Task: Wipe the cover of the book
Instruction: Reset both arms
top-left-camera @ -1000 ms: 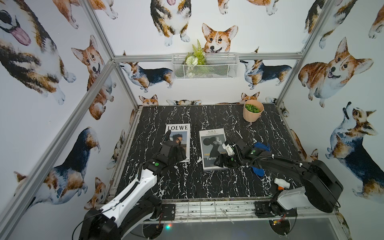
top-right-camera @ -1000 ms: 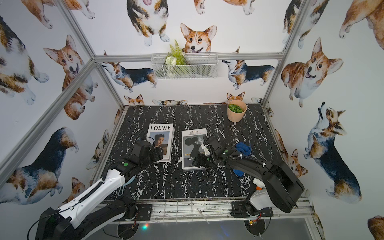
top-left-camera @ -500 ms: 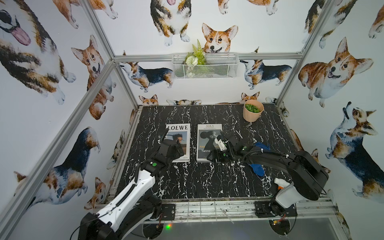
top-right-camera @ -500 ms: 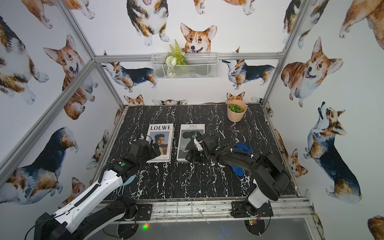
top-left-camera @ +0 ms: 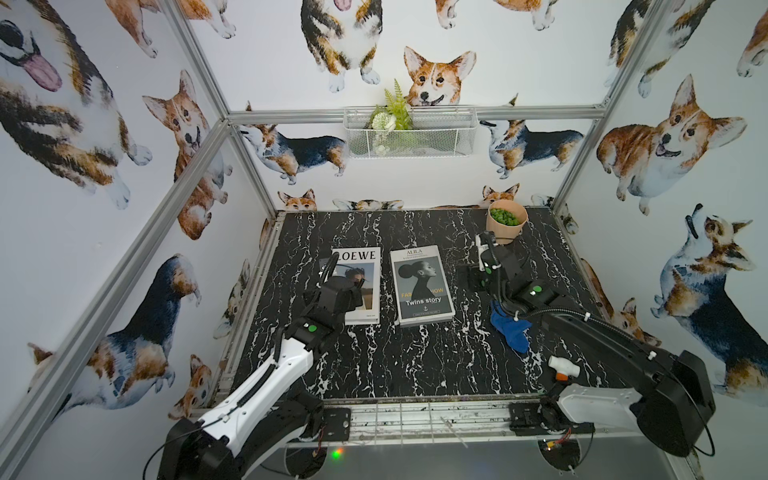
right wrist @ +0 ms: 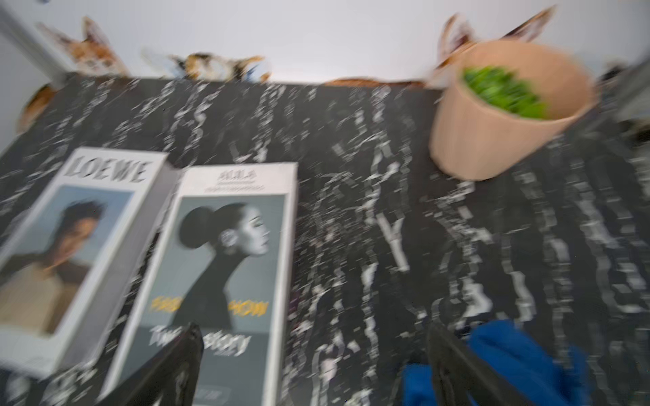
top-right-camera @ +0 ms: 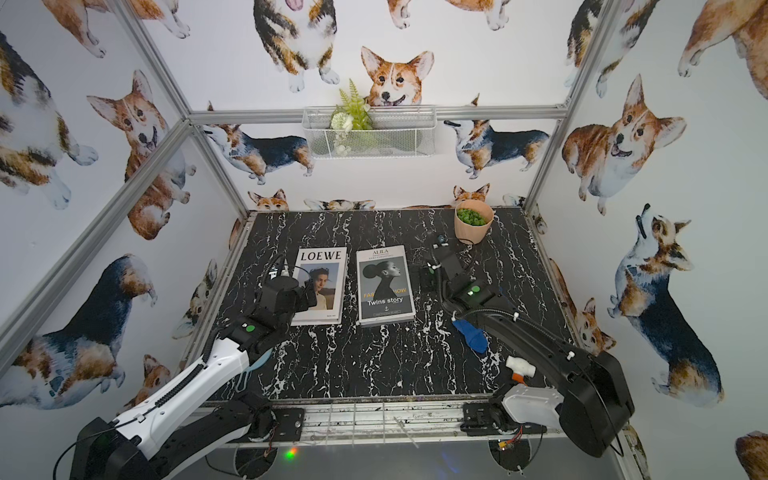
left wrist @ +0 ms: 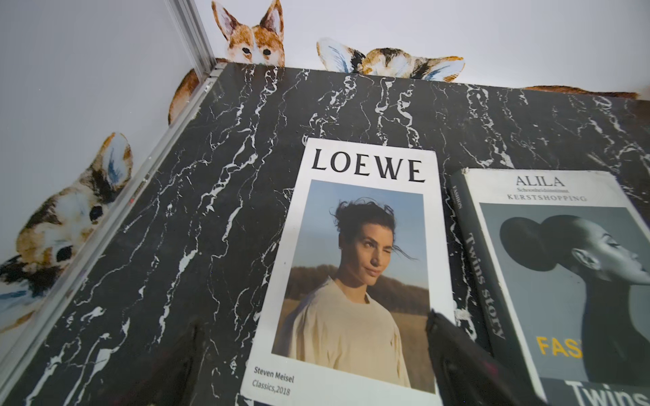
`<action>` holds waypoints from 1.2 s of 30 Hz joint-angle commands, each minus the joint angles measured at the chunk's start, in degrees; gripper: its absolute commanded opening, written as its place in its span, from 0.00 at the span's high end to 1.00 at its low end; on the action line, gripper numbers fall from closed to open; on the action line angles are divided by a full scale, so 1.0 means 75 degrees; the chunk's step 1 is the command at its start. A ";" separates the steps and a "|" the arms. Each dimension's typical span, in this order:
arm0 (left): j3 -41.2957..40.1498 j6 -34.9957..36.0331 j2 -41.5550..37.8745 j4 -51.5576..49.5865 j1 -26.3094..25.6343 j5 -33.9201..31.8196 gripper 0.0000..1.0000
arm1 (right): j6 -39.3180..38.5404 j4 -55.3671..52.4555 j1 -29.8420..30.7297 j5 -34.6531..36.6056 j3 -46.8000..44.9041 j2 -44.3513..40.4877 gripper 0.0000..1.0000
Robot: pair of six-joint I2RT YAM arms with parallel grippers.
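Mid-table on the black marbled tabletop (top-left-camera: 415, 365), the Twins story book (top-left-camera: 422, 286) lies flat, just right of the LOEWE book (top-left-camera: 365, 259) and apart from the blue cloth (top-left-camera: 509, 328) crumpled further right. Over the LOEWE book the left gripper (left wrist: 315, 321) hangs spread; the right gripper (right wrist: 314, 327), spread and empty, is near the cloth. Corgi-print walls (top-left-camera: 685, 137) enclose the tabletop; a plant pot (top-left-camera: 506, 226) stands far right.

White book (left wrist: 355, 267), cover: "LOEWE" at top; "Steven Meisel", "Classics,2018" at btm. Grey book (left wrist: 562, 274), cover: "ALILA", "KERSTSHOPPING", orange "FAS…OW" (mid. letters unreadable), "Twins story". Its spine (left wrist: 485, 288): "Twins story".
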 commanded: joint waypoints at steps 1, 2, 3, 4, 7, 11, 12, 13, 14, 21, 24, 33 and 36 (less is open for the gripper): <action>-0.0167 0.1100 0.0037 0.1147 0.0008 -0.0622 0.00 | -0.1863 0.2340 -0.0446 0.2306 -0.1215 -0.0618 0.01; -0.0255 0.1363 0.0032 0.1463 0.0014 -0.0680 0.00 | -0.2115 0.2880 -0.0699 0.2364 -0.1689 -0.0854 0.03; -0.0356 0.1614 0.0023 0.1793 0.0014 -0.0719 0.00 | -0.2313 0.3310 -0.0925 0.2298 -0.2102 -0.1030 0.05; -0.0431 0.1805 0.0028 0.2074 0.0014 -0.0762 0.00 | -0.2418 0.3533 -0.1110 0.2207 -0.2434 -0.1162 0.04; -0.0634 0.2421 0.0119 0.2775 0.0019 -0.0762 0.00 | -0.2681 0.4032 -0.1606 0.1687 -0.3198 -0.1418 0.05; -0.0936 0.3063 0.0601 0.3726 0.0103 -0.0842 0.00 | -0.3187 0.6418 -0.2338 0.0886 -0.4327 -0.0698 0.04; -0.1078 0.3200 0.0731 0.4027 0.0132 -0.0847 0.00 | -0.3130 0.6891 -0.2524 0.0811 -0.4472 -0.0324 0.04; -0.1268 0.3333 0.0873 0.4460 0.0182 -0.0820 0.00 | -0.3003 0.7224 -0.2714 0.0770 -0.4544 0.0016 0.04; -0.1438 0.3460 0.0997 0.4847 0.0237 -0.0754 0.00 | -0.2850 0.7504 -0.2890 0.0717 -0.4563 0.0341 0.04; -0.2131 0.3400 0.2049 0.6476 0.1128 0.0015 0.00 | -0.1700 0.8901 -0.4065 -0.0382 -0.4460 0.1879 0.00; -0.2405 0.3425 0.2715 0.7599 0.1461 0.0080 0.00 | -0.1357 0.7801 -0.4309 -0.0917 -0.4122 0.1815 0.00; -0.2367 0.3231 0.4394 0.9793 0.2194 0.0991 0.00 | -0.1378 0.7993 -0.4341 -0.1043 -0.4197 0.1872 0.00; -0.2550 0.3026 0.4831 1.0447 0.2462 0.1328 0.00 | -0.1560 0.8651 -0.4340 -0.1027 -0.4314 0.2165 0.00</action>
